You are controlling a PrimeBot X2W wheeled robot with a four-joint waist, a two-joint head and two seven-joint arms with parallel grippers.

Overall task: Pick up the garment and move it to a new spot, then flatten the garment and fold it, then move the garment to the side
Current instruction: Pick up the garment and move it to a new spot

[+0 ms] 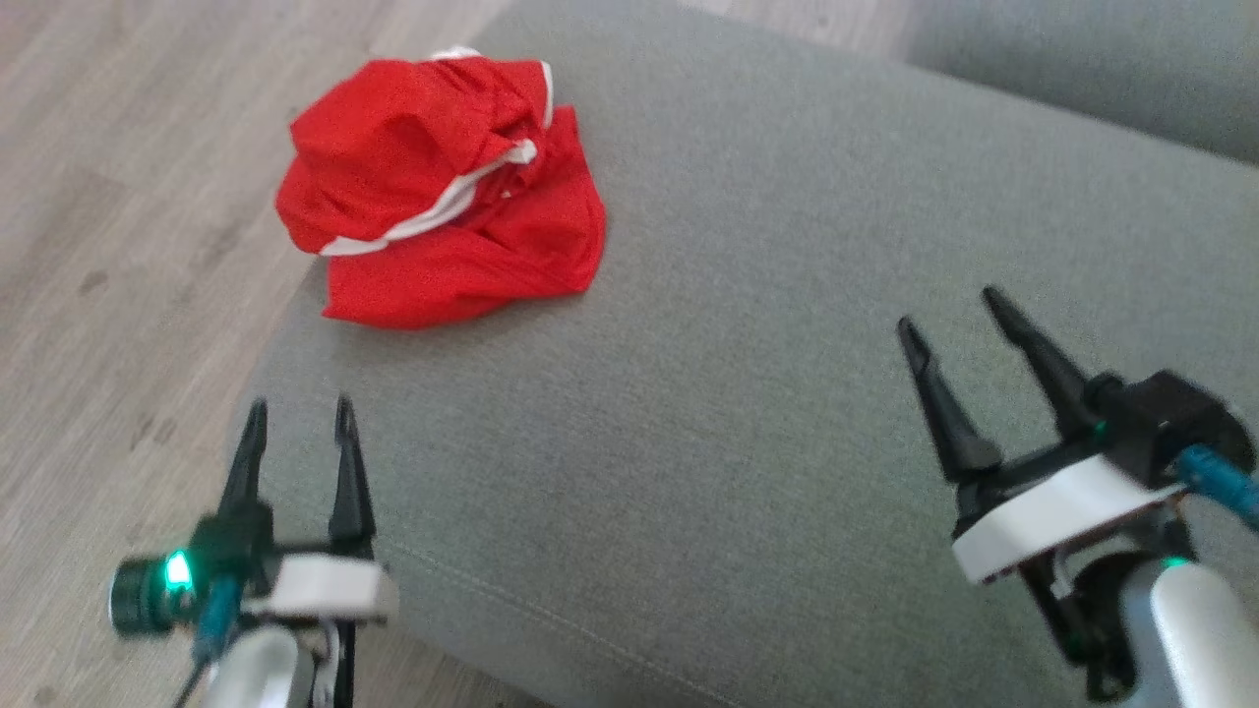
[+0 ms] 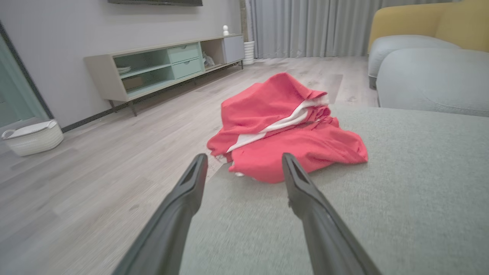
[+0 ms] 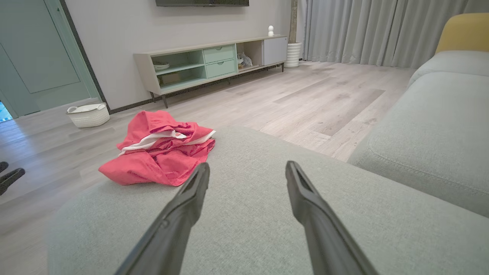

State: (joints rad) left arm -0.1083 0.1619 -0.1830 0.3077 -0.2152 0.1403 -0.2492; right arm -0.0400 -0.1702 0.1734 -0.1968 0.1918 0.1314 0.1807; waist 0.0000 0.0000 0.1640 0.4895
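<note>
Crumpled red garment with white trim sits upper left on the grey fabric cushion, untouched; left gripper and right gripper hover spread, empty, likely pre-reach.

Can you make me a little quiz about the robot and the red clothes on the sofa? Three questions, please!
1. True or false: the garment lies folded flat on the sofa.
2. Which is nearer the garment? A: left gripper. B: right gripper.
3. Fill in: both grippers hold nothing, and their fingers stand ____.

Key: 1 false, it is crumpled; 2 A; 3 open.
</note>
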